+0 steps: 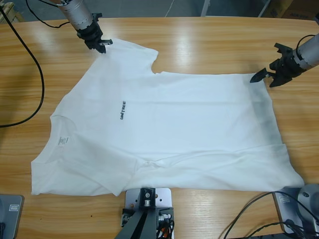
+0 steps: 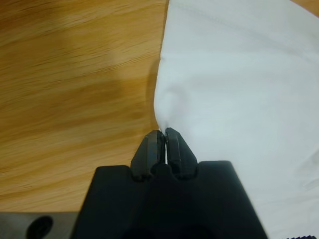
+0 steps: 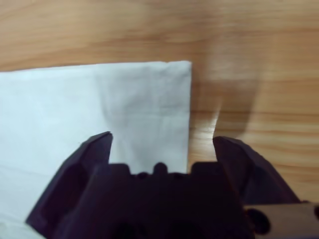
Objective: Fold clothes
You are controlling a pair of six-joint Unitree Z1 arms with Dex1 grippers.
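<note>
on the table (image 1: pixel 199 40) from above, the shirt (image 1: pixel 189 129) lies spread flat, lettering up, neck toward the left. along the left gripper (image 2: pixel 165 133), its jaws are pinched together on a sleeve edge. along the right gripper (image 3: pixel 162 142), the jaws stand wide apart over a hem corner, one either side of the edge.

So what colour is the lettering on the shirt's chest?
Black, on the white shirt; the lettering shows best in the high view.

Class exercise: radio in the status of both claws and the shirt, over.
Left claw shut on T-shirt sleeve edge. Right claw open, over hem corner. Shirt spread flat on table. Nothing blocking.
</note>
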